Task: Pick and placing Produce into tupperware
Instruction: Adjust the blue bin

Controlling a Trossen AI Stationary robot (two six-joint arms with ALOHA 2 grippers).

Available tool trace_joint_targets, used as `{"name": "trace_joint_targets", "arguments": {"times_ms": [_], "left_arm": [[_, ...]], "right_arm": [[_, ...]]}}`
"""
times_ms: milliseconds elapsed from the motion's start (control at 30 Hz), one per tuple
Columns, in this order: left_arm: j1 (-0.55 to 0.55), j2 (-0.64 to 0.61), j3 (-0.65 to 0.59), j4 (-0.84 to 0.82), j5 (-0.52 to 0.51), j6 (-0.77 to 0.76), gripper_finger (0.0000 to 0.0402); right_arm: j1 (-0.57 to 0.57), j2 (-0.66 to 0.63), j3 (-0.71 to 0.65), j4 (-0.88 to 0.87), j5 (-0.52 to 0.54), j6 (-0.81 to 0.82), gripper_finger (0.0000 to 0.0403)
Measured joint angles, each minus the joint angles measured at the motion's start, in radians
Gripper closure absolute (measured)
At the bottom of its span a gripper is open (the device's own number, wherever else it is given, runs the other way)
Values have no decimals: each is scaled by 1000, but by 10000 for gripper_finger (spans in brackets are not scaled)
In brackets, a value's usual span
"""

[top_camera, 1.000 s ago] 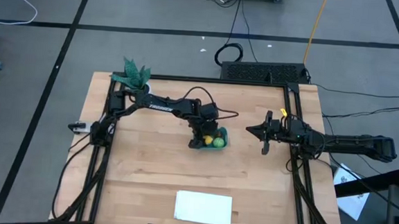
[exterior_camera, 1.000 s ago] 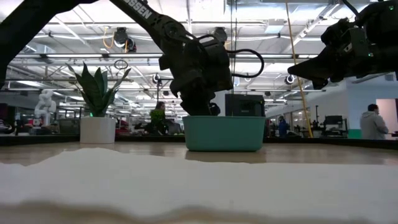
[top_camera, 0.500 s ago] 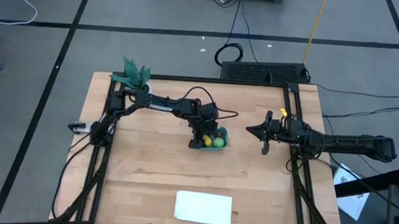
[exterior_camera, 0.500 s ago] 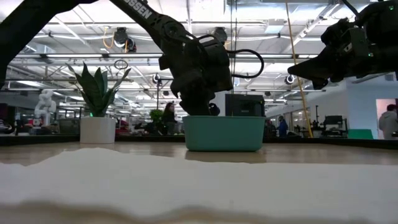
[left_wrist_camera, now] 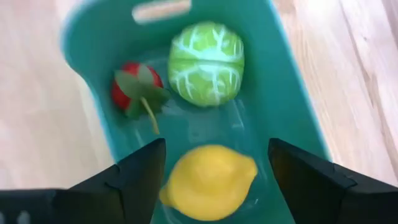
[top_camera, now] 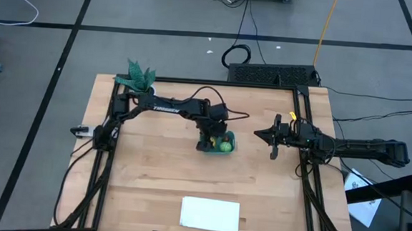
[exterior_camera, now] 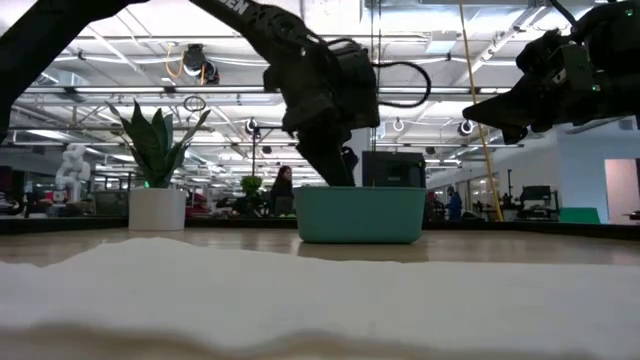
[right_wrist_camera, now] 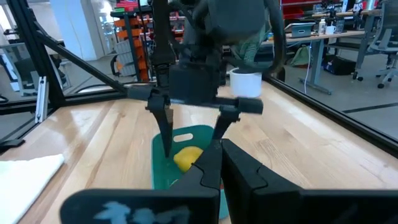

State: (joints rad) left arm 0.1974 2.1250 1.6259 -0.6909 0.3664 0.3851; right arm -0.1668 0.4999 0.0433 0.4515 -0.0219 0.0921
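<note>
The teal tub (top_camera: 217, 149) (exterior_camera: 360, 215) stands mid-table on its base. In it lie the round green piece (left_wrist_camera: 206, 62), the small red piece with a green stem (left_wrist_camera: 134, 90) and the yellow lemon (left_wrist_camera: 208, 180) (right_wrist_camera: 186, 158). My left gripper (left_wrist_camera: 216, 146) (top_camera: 212, 135) (exterior_camera: 335, 165) hangs open over the tub, pointing down. Its fingers stand on either side of the lemon, apart from it. My right gripper (top_camera: 257, 135) (right_wrist_camera: 221, 152) (exterior_camera: 480, 115) waits shut in the air to the tub's right, pointing at it.
A green-leaved plant in a white pot (top_camera: 138, 78) (exterior_camera: 157, 205) stands at the far left corner. A flat white sheet (top_camera: 210, 214) (exterior_camera: 300, 300) lies near the near edge. Black frame rails (top_camera: 106, 159) run along the table's left and right sides.
My left gripper has risen a little above the tub and shifted slightly toward the table's far right. The tub and the right arm have stayed where they were.
</note>
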Motion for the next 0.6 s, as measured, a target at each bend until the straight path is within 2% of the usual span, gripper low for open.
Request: {"name": "trace_joint_targets", "arguments": {"times_ms": [167, 333, 467, 600], "left_arm": [[-10, 0, 78, -82, -31, 3, 126], [-20, 0, 140, -138, -63, 6, 164], [-35, 0, 147, -134, -106, 35, 225], [-47, 0, 147, -132, -176, 55, 303]], "right_arm": [[0, 0, 0, 0, 0, 0, 403], [0, 0, 0, 0, 0, 0, 403], [0, 0, 0, 0, 0, 0, 403], [0, 0, 0, 0, 0, 0, 403]]}}
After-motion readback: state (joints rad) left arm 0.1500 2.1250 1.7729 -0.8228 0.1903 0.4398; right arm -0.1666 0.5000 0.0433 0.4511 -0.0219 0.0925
